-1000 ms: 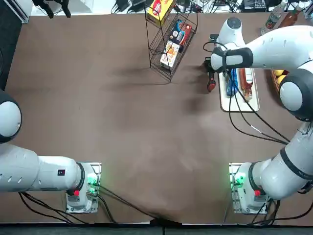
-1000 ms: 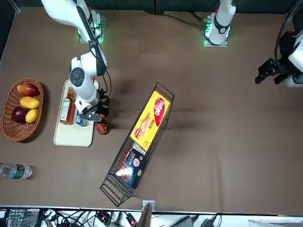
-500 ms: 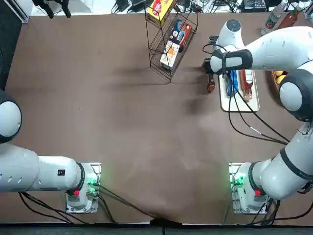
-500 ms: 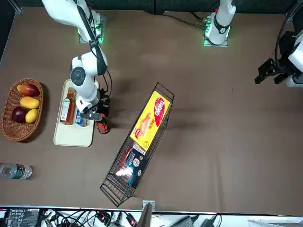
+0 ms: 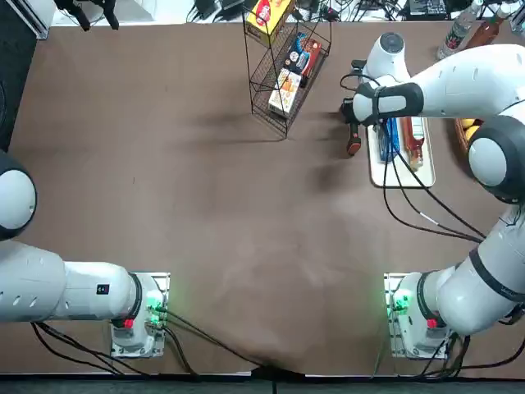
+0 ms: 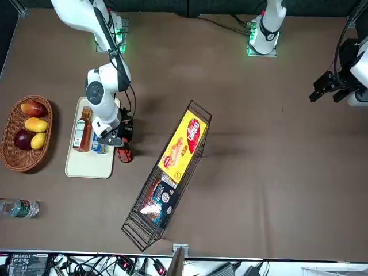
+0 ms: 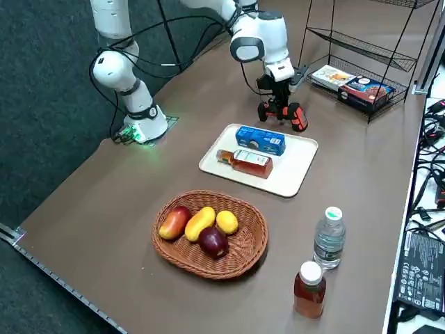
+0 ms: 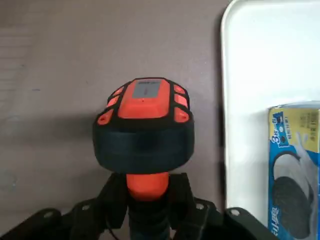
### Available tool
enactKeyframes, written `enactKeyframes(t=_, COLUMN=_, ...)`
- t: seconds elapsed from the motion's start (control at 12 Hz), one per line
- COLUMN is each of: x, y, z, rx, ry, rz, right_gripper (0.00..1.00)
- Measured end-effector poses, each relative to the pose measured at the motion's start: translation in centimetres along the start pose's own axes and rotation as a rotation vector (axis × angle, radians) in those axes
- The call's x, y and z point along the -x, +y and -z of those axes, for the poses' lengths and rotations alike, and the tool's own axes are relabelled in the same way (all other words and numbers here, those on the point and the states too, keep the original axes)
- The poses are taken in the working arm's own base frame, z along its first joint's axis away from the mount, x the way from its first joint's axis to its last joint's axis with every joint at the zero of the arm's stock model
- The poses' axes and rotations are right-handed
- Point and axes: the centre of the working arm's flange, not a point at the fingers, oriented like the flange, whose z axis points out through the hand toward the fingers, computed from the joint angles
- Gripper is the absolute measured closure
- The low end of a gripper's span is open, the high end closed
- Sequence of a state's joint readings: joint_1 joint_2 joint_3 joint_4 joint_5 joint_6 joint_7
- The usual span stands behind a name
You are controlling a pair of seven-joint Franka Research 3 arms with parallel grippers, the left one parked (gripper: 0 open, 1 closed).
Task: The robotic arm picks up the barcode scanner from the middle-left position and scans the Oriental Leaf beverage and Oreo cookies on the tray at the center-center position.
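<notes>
The black-and-orange handheld barcode scanner (image 8: 145, 127) is pinched by its neck in the black right gripper (image 8: 149, 205) — just off the white rectangular tray's (image 7: 300, 156) long edge — presumably gripped there so its head stays unobstructed.

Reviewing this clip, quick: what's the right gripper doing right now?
Right gripper: closed on the barcode scanner, holding it beside the tray.
</notes>
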State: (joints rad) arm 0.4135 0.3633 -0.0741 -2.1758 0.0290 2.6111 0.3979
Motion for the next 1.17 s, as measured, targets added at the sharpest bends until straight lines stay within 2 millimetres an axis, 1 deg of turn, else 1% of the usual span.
enactKeyframes(t=0.08, x=0.0, y=0.1, z=0.0, rx=0.001, ry=0.0, rz=-0.003, right_gripper=0.56)
enactKeyframes(t=0.17, x=-0.1, y=0.1, z=0.0, rx=0.001, ry=0.0, rz=-0.004, right_gripper=0.48)
enactKeyframes(t=0.42, x=-0.2, y=0.1, z=0.3, rx=0.002, ry=-0.002, rz=-0.005, right_gripper=0.14)
enactKeyframes(t=0.5, x=-0.8, y=0.0, z=1.6, rx=0.011, ry=-0.026, rz=-0.007, right_gripper=0.0)
enactKeyframes(t=0.58, x=-1.3, y=0.0, z=2.9, rx=0.016, ry=-0.041, rz=-0.01, right_gripper=0.0)
enactKeyframes(t=0.67, x=-2.0, y=0.0, z=4.6, rx=0.02, ry=-0.054, rz=-0.015, right_gripper=0.0)
enactKeyframes(t=0.83, x=-3.4, y=0.8, z=8.8, rx=0.025, ry=-0.076, rz=-0.029, right_gripper=0.0)
enactKeyframes(t=1.0, x=-4.8, y=3.1, z=13.1, rx=0.022, ry=-0.082, rz=-0.038, right_gripper=0.0)
enactKeyframes(t=1.17, x=-5.9, y=6.5, z=17.0, rx=0.019, ry=-0.098, rz=-0.007, right_gripper=0.0)
